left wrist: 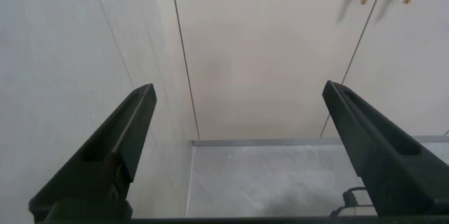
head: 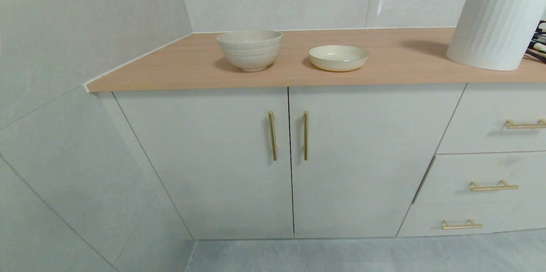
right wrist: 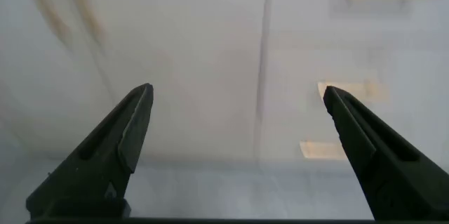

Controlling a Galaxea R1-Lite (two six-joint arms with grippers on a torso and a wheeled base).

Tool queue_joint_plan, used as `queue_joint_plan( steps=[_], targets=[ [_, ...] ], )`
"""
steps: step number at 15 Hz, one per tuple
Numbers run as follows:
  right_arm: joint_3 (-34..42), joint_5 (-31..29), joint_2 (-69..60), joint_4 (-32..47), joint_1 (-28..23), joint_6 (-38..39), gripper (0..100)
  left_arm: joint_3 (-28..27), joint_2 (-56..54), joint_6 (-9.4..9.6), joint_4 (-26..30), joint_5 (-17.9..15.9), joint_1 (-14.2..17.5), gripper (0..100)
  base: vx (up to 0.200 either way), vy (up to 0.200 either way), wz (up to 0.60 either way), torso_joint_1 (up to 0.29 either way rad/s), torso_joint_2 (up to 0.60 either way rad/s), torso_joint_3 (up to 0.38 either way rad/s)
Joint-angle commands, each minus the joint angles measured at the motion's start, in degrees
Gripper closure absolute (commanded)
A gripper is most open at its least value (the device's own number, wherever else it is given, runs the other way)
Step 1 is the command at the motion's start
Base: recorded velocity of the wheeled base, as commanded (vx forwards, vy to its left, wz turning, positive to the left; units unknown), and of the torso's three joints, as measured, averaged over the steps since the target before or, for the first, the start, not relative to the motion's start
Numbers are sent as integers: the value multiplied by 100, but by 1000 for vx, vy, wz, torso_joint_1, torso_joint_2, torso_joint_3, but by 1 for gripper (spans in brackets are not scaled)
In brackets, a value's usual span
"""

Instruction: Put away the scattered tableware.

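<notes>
1. A deep ribbed bowl (head: 250, 49) and a shallow dish (head: 338, 57) stand near each other, not touching, on the wooden bench (head: 170, 71).
2. A white fluted cylinder (head: 495, 20) stands at the bench's right end.
3. The left hand (left wrist: 238, 89) is spread wide in front of the cupboard doors (head: 204, 157).
4. The right hand (right wrist: 237, 90) is also spread wide.

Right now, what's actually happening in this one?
Nothing is being handled yet. A deep bowl and a shallow dish sit apart on the wooden counter, untouched. The double cabinet doors below are shut. The left gripper and right gripper are both open and empty, held low facing the cabinet fronts.
</notes>
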Motion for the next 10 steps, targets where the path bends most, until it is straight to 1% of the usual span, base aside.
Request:
queue_joint_plan(
  steps=[1, 2, 4, 5, 6, 7, 10],
  targets=[
    [-1460, 667, 804, 132, 208, 263, 0, 0, 0, -1, 0, 0, -2, 0, 0, 0, 0, 0, 0, 0],
    [-1759, 1062, 1296, 282, 252, 263, 0, 0, 9, -1, 0, 0, -2, 0, 0, 0, 0, 0, 0, 0],
    [-1969, 2161, 2764, 282, 252, 263, 0, 0, 9, -1, 0, 0, 6, 0, 0, 0, 0, 0, 0, 0],
    [-2136, 2539, 3432, 203, 261, 263, 0, 0, 9, -1, 0, 0, -2, 0, 0, 0, 0, 0, 0, 0],
    [-2435, 2864, 4346, 18, 436, 289, 0, 0, 9, -1, 0, 0, 6, 0, 0, 0, 0, 0, 0, 0],
    [-2743, 2873, 5093, -193, 911, 324, 0, 0, 9, -1, 0, 0, 6, 0, 0, 0, 0, 0, 0, 0],
    [-3411, 2372, 6649, -773, 2001, 394, 0, 0, 9, -1, 0, 0, 6, 0, 0, 0, 0, 0, 0, 0]
  ],
)
